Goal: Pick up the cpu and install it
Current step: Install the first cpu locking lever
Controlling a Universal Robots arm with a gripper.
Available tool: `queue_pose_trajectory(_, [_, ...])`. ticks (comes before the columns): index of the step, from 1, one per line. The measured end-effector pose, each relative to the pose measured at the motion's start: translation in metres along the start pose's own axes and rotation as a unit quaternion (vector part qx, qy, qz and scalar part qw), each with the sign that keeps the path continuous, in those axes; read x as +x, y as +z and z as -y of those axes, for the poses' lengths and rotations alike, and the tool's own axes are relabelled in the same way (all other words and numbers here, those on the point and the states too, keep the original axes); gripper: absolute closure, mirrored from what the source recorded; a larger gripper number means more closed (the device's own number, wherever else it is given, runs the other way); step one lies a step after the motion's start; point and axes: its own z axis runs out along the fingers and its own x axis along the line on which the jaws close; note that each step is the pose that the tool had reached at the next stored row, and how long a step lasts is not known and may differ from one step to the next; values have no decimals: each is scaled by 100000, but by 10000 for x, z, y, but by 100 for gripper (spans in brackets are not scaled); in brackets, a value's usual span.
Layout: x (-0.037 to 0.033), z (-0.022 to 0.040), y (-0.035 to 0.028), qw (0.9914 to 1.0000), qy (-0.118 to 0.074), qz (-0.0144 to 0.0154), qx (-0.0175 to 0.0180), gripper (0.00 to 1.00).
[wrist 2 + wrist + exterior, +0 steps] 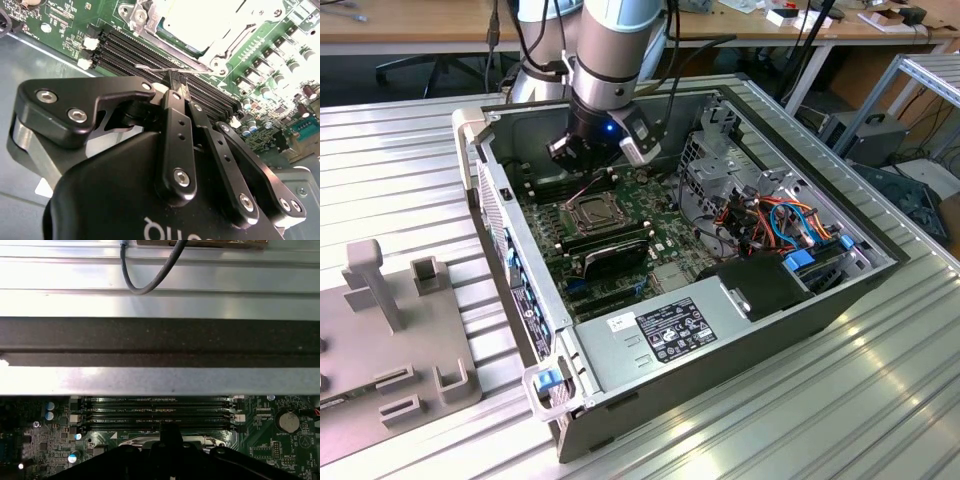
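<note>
Hovers inside the computer case [720, 340], end effector [177, 82] pinched closed on the socket's thin wire lever [165, 67]. Cpu [200, 20] sits in the socket. Probably light, stiff, fragile; best held by its edges.

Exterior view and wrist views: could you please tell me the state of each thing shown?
Grey metal computer case: lying flat, side open.
Silver-grey square cpu: seated in the metal-framed socket.
Black gripper: shut, tips over the black memory slots.

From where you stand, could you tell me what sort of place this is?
Probably a robotics lab or workshop bench: an opened grey desktop computer case with its green motherboard exposed lies on a ribbed aluminium table, with wooden desks behind.
</note>
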Motion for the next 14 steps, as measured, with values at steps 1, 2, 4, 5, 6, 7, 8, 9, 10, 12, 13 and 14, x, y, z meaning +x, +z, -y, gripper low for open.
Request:
queue_pose_trajectory(1, [-5,1,3,100000,0,1,-1,89])
queue_pose_trajectory(2, [-9,2,5,100000,0,2,-2,89])
queue_pose_trajectory(4, [-18,4,11,100000,3,1,2,89])
queue_pose_trajectory(5, [-18,4,11,100000,5,0,5,89])
queue_pose_trajectory(6, [-18,4,11,100000,7,1,4,89])
queue_pose_trajectory(7, [-19,4,12,100000,8,4,-1,89])
queue_pose_trajectory(8, [-20,4,12,100000,1,3,-2,89])
queue_pose_trajectory(9, [-20,4,14,100000,0,6,-7,89])
queue_pose_trajectory(10, [-20,4,20,100000,-2,23,-29,89])
queue_pose_trajectory(12, [-24,8,40,100000,-10,2,-4,89])
queue_pose_trajectory(13, [-28,11,60,100000,-1,4,-3,89])
queue_pose_trajectory(14, [-35,14,76,100000,0,3,-5,89])
